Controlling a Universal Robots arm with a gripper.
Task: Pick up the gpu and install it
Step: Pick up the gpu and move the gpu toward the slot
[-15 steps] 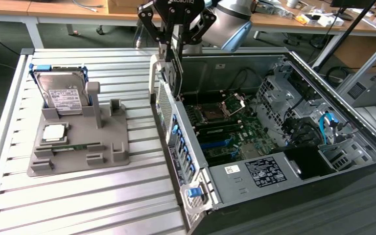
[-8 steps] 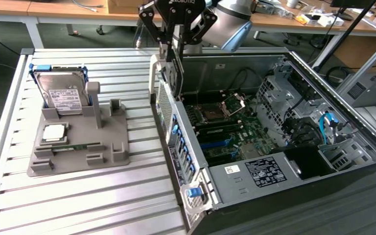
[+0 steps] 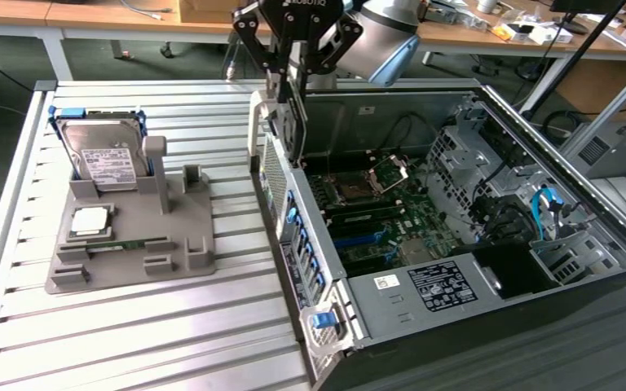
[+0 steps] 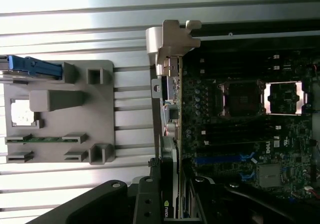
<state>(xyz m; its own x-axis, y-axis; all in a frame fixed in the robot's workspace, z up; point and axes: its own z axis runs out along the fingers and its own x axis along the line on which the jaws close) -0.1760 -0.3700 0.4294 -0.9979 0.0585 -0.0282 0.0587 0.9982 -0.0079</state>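
gripper clamps gpu upright; over case rear wall; seemingly unseated

Exterior view: bright, even overhead light; the table slats carry a soft sheen, and the case interior lies in shade. Wrist view: the slats glare near white, the motherboard is dim, the gpu bracket shines pale, and the gripper is underexposed.
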